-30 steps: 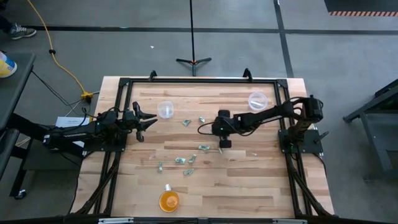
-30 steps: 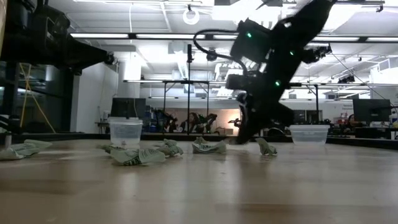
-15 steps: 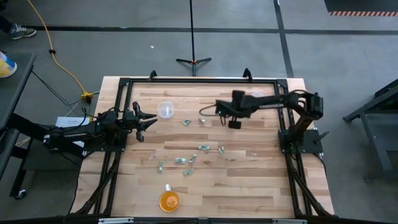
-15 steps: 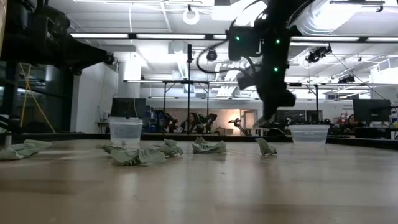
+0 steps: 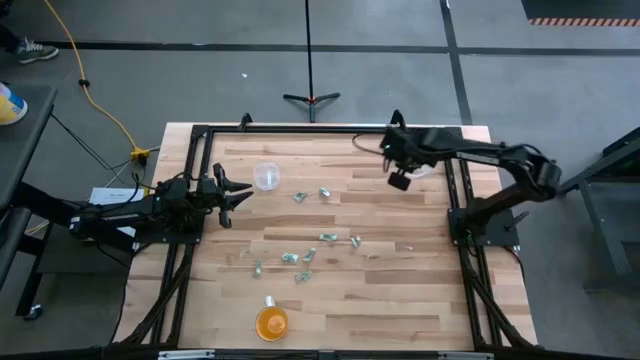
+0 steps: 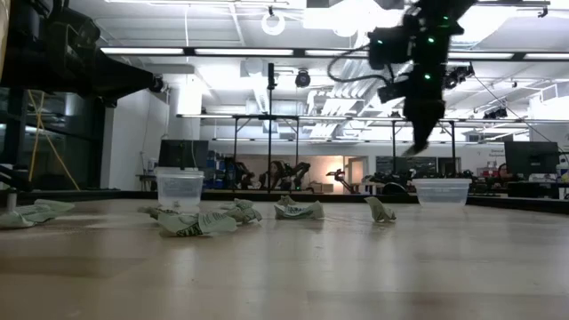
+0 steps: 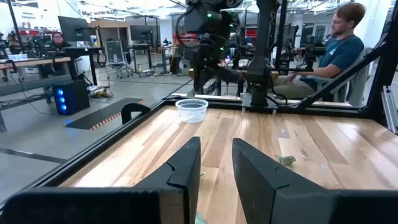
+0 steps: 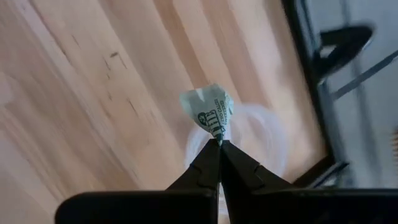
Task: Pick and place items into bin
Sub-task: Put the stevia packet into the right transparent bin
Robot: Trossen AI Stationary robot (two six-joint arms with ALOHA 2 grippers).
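Note:
Several tiny pale-green and silvery wrapped pieces (image 5: 300,256) lie scattered on the middle of the wooden table (image 5: 340,300); they also show in the low view (image 6: 191,222). My right gripper (image 5: 399,181) is shut on one such piece (image 8: 208,109), high above the table by the clear cup (image 5: 418,166) at the far right. That cup lies blurred below the held piece in the right wrist view (image 8: 252,140). My left gripper (image 5: 236,194) waits open at the table's left side, near a second clear cup (image 5: 265,176). My right gripper pinches the wrapped piece's lower end (image 8: 216,134) between its two fingertips (image 8: 208,155). The piece sticks out beyond the tips, lifted clear of the table.
An orange round cup (image 5: 272,322) stands near the front edge. A black frame (image 5: 300,130) runs along the table's far and side edges. In the left wrist view a person (image 7: 339,43) sits beyond the table.
My right gripper has risen from the table's middle, now shut, and swung toward the far right edge, up to the clear cup there. The scattered pieces on the table have stayed where they were.

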